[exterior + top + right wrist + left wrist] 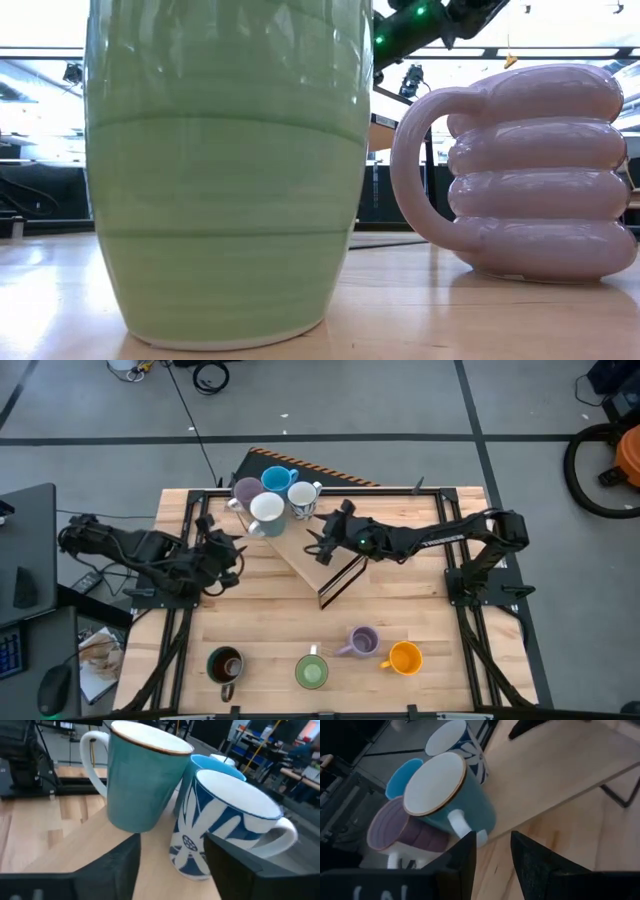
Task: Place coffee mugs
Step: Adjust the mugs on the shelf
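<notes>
The right gripper [172, 855] has its jaws apart with nothing between them. It is up over the raised wooden board [315, 555] near the back of the desk [420, 610], just beside a bunch of four mugs. Right in front of it stands a white mug with blue flower marks [225, 827], and next to that a teal mug with a white inside [142, 780]. A light blue mug [210, 762] peeks out from behind those two.

The left gripper [492, 855] also has its jaws apart and holds nothing. It is on the left side of the desk and points at the same bunch. From there the teal mug is closest, with its white handle facing the jaws. A lilac mug [400, 827] sits touching it. The light blue mug and the white and blue one are just behind.

The other four mugs stand in a row along the front edge of the desk, well apart from both arms. From left to right they are a dark brown mug [226, 665], a green mug [311, 672], a bumpy lilac mug [361, 642] and an orange mug [404, 658]. In the low view the green mug and the bumpy lilac mug stand upright on the wood, near each other but not touching.
</notes>
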